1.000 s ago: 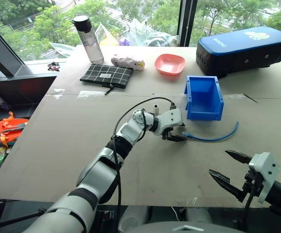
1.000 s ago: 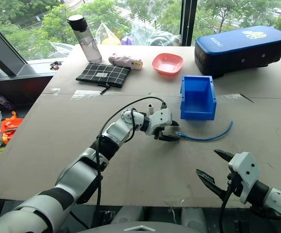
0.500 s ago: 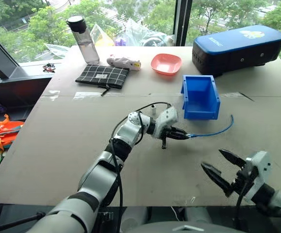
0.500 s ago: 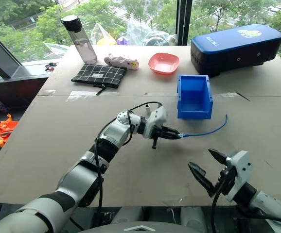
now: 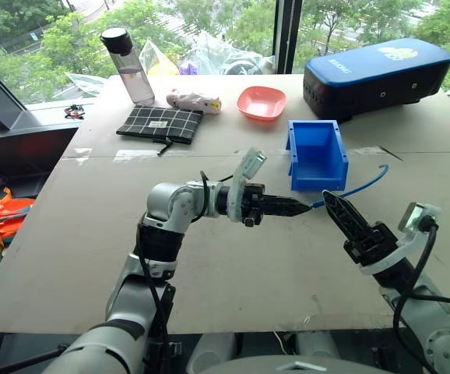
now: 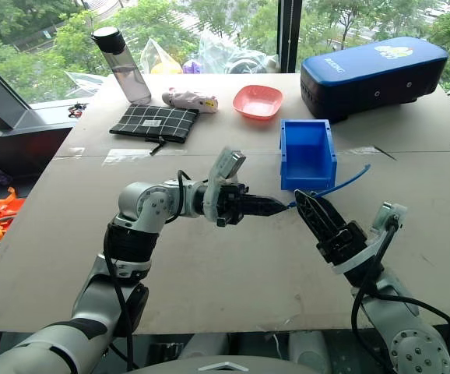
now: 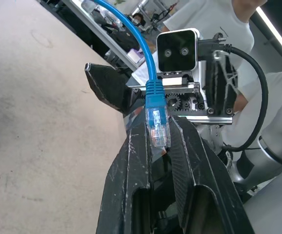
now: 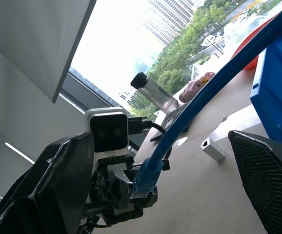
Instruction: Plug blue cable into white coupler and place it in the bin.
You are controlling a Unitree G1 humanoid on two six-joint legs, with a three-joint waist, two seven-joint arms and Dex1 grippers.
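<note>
So counting across the table from left to right: one clear water bottle [image 5: 126, 65] with a black cap at the back, one black checkered pouch [image 5: 160, 123] in front of it, one small pinkish toy-looking thing [image 5: 193, 100], one pink bowl [image 5: 261, 102], one blue bin [image 5: 316, 153], and one big dark blue case [image 5: 377, 68] at the far right. One blue cable [image 5: 356, 186], and one white coupler [image 8: 212, 149] that I can only make out from the right wrist camera, lying on the table near the bin's corner, apart from everything. Two grippers. The left gripper [image 5: 293, 206] points level toward the right, its fingers pressed together on the cable's clear plug [image 7: 157, 124]; you can see the plug pinched between the fingertips [image 7: 140, 146] in the left wrist shot. From there the cable arcs up off the table, past the front of the bin and ends to its right. The right gripper [image 5: 342, 221] sits just to the right of the plug with its fingers spread wide, nothing in them. Versus a second ago: the cable was lying flat on the table with the left gripper over its end, now it's lifted. The right gripper was low by the near edge and has come up next to the plug.
</note>
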